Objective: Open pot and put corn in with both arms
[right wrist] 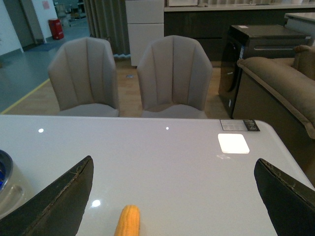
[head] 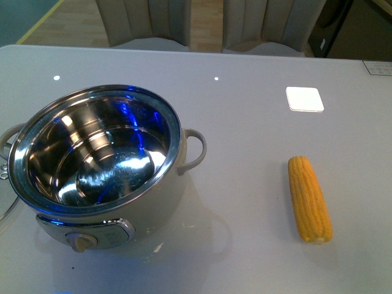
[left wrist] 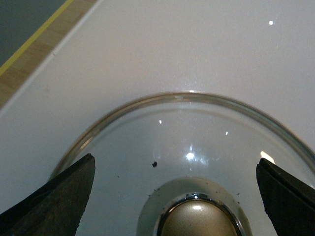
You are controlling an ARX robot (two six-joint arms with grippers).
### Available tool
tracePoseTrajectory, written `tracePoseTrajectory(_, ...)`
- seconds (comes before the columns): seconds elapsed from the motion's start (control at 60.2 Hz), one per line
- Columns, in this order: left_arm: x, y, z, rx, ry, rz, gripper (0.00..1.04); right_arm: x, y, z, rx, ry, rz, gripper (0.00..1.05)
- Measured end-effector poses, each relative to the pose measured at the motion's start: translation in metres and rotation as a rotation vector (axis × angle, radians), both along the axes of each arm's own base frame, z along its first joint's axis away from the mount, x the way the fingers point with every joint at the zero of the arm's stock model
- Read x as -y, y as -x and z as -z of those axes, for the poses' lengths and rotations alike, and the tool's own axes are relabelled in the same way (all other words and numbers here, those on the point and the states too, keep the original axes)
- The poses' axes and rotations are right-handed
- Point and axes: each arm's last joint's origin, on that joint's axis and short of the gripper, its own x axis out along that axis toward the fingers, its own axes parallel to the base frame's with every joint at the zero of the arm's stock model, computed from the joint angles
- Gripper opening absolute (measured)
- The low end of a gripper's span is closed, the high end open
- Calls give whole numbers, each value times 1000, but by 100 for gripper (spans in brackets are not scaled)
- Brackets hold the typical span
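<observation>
The cream-white pot stands open at the front left of the table, its shiny steel inside empty, with the dial knob facing me. Its edge also shows in the right wrist view. The yellow corn lies on the table to the right of the pot. My left gripper is open over a glass lid lying flat on the table, its jaws on either side of the gold knob. My right gripper is open above the table, with the corn tip below it. Neither arm shows in the front view.
A sliver of the lid's rim shows left of the pot. A white square lies at the back right of the grey table. Two grey chairs stand behind the table and a sofa to its right.
</observation>
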Motion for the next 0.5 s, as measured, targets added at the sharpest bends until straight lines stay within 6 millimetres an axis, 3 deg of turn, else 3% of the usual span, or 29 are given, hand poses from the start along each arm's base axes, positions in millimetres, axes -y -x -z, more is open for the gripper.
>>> tracePoseTrajectory(0.316,-3,34,-85,146,20,6,98,0,0,0,0,0,0,96)
tracePoseTrajectory(0.416,-5,38,-99,185,7,-6,98,0,0,0,0,0,0,96)
tracePoseTrajectory(0.499,-5,38,-100,196,15,3,97,0,0,0,0,0,0,96)
